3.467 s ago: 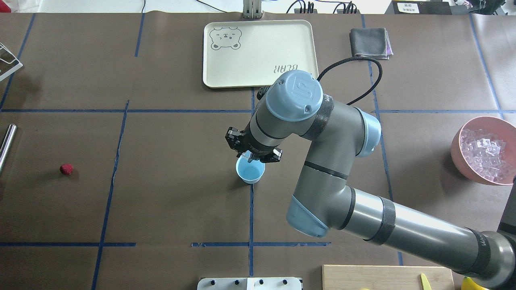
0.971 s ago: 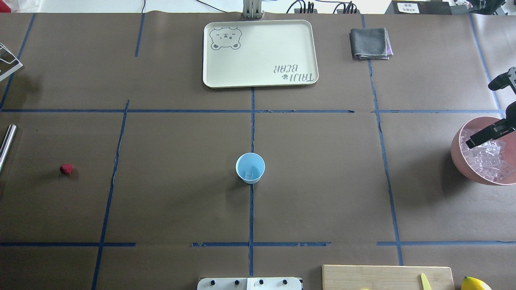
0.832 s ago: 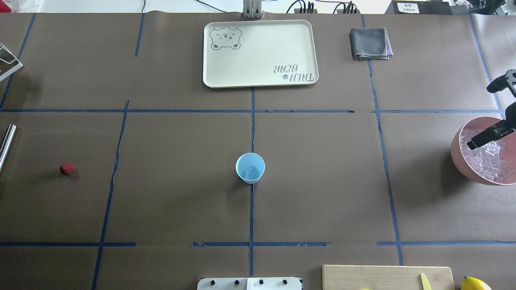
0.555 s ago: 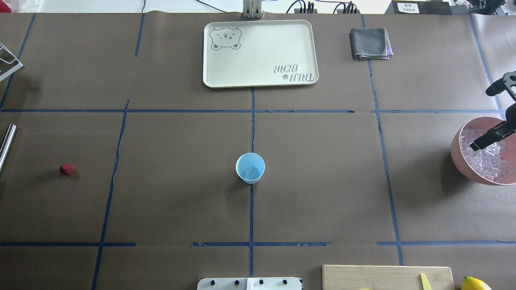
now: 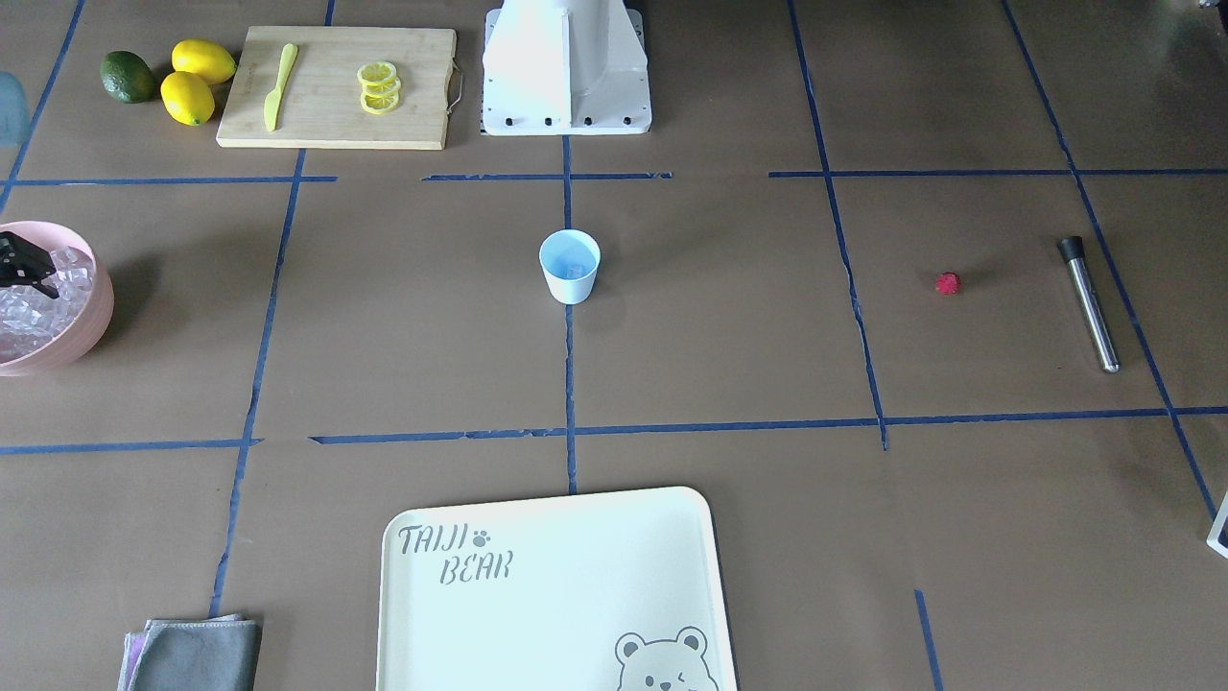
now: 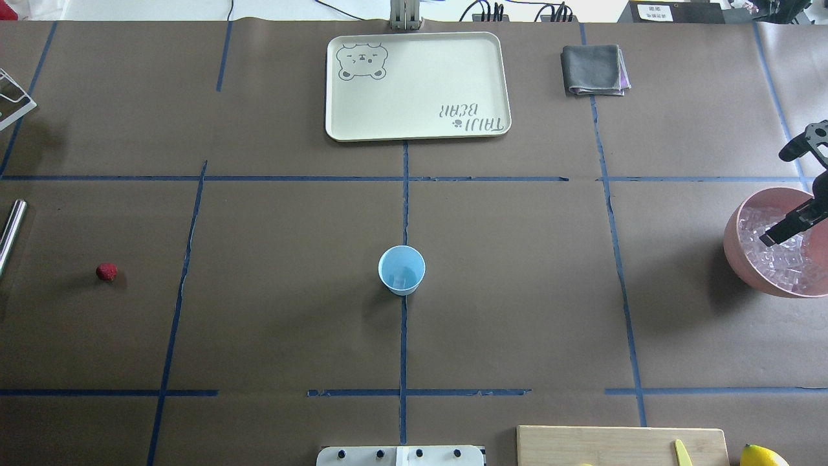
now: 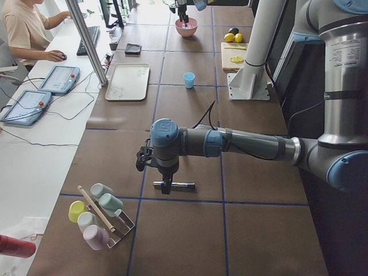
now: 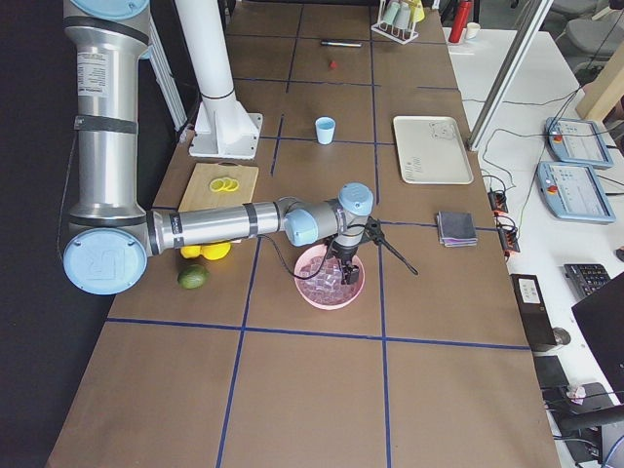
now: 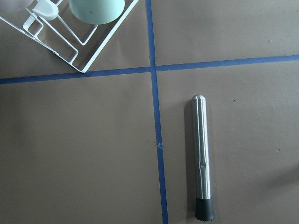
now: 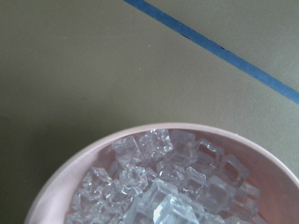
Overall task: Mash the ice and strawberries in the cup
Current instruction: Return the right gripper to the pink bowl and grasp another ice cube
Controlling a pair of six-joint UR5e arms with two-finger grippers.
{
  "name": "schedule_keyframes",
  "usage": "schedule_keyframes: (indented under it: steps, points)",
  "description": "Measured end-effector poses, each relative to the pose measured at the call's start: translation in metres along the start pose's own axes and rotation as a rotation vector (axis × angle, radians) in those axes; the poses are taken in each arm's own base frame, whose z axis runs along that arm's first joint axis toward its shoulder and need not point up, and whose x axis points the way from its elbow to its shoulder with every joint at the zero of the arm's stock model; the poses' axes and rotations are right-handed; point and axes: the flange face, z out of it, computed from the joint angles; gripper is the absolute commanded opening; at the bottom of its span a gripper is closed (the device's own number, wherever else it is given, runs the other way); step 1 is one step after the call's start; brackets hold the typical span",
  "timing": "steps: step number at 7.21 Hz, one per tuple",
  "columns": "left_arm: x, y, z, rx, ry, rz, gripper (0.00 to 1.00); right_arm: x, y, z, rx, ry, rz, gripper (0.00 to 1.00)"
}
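Many small clear ice cubes (image 6: 786, 265) fill the large pink bowl (image 6: 734, 252) at the counter's right edge. The right tool (image 6: 788, 226) hangs over them, jaws wide apart, apparently to pinch one for the pale-blue plastic cup (image 6: 390, 262) mid-counter. Whether the left tool's jaws are apart or together I cannot tell.

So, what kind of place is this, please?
Probably a robot research lab, not a real kitchen: the table is marked with blue tape, a robot arm reaches over it, and a person sits beside tablets.
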Motion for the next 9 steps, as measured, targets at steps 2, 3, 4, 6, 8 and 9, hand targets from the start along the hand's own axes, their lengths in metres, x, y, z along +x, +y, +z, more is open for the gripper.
schedule_keyframes:
  steps: [2, 3, 4, 6, 8, 9]
  points:
    - [0.0011, -0.0002, -0.0011, 0.002, 0.0, 0.002, 1.0, 0.0033, -0.0059, 0.0035, -0.004, 0.004, 0.001, 0.67]
    - [0.002, -0.0004, -0.0021, 0.004, 0.0, 0.004, 1.0, 0.0038, -0.0063, 0.004, -0.005, 0.005, 0.001, 0.68]
    - [0.0027, -0.0004, -0.0027, 0.006, 0.0, 0.006, 1.0, 0.004, -0.0063, 0.004, -0.005, 0.004, 0.002, 0.71]
    - [0.0027, -0.0004, -0.0033, 0.007, 0.0, 0.006, 1.0, 0.0042, -0.004, 0.0039, -0.006, 0.003, 0.004, 0.73]
    - [0.0026, -0.0003, -0.0034, 0.007, 0.0, 0.005, 1.0, 0.0048, 0.0001, 0.0042, -0.008, 0.002, 0.008, 0.67]
    - [0.0025, 0.0, -0.0032, 0.006, 0.0, 0.005, 1.0, 0.005, 0.0018, 0.0043, -0.009, 0.001, 0.012, 0.54]
